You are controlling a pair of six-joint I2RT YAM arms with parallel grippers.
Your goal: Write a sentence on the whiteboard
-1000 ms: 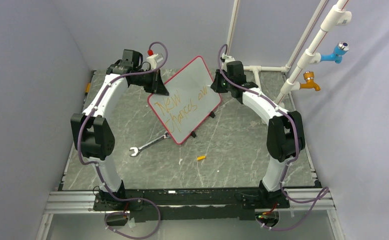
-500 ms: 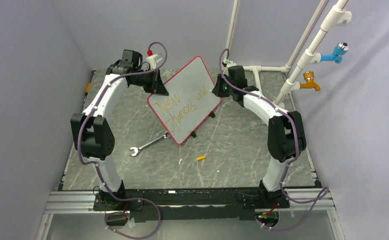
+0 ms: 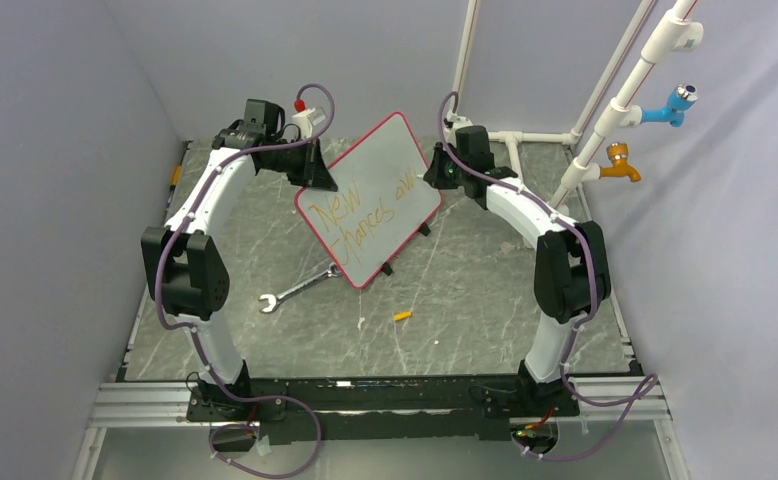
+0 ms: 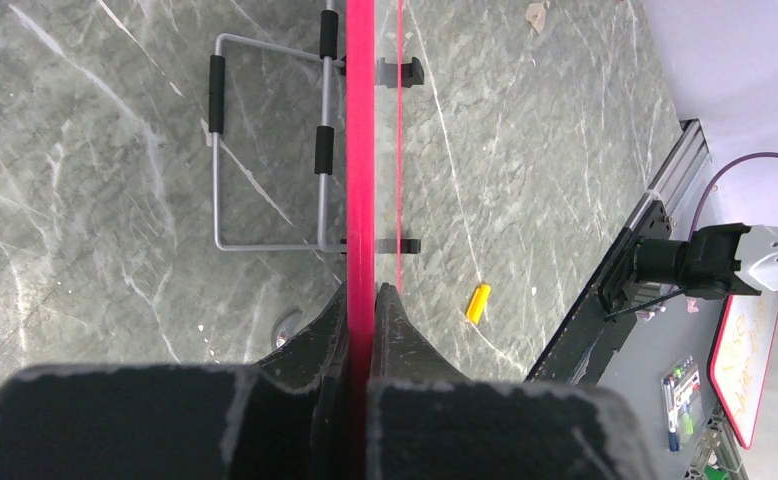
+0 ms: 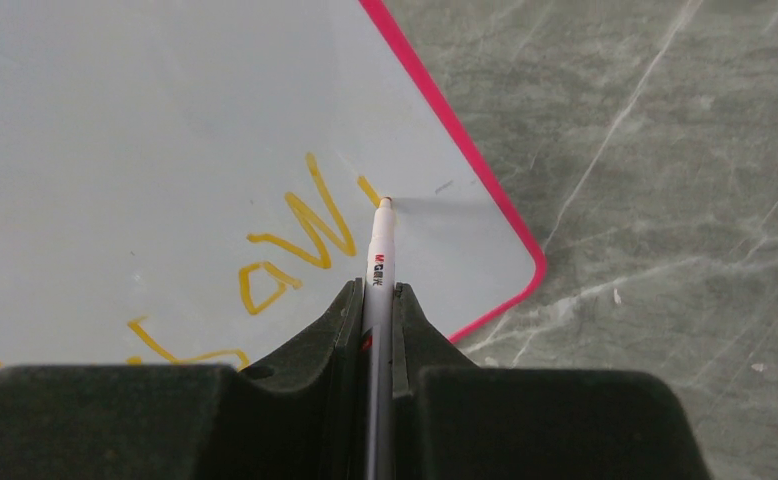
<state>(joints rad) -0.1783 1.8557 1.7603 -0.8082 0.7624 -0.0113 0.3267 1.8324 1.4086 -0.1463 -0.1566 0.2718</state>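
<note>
The whiteboard (image 3: 380, 185), white with a red frame, stands tilted at the middle back of the table. My left gripper (image 3: 316, 176) is shut on its left edge; the left wrist view shows the red frame (image 4: 361, 150) edge-on between the jaws of this gripper (image 4: 363, 300). Orange handwriting, the sentence (image 3: 350, 215), runs in slanted lines across the board. My right gripper (image 5: 377, 292) is shut on a white marker (image 5: 380, 250). The marker's tip touches the board (image 5: 165, 100) just after the orange letters "aw" (image 5: 300, 225), near the board's right corner.
A steel wrench (image 3: 300, 288) lies in front of the board and an orange marker cap (image 3: 402, 316) lies nearer the front. The board's wire stand (image 4: 265, 150) rests on the table behind it. White pipes with a blue tap (image 3: 670, 105) and an orange tap (image 3: 620, 165) rise at the back right.
The right wrist has shifted slightly toward the board's far right edge with the marker. The left arm and the board have held still.
</note>
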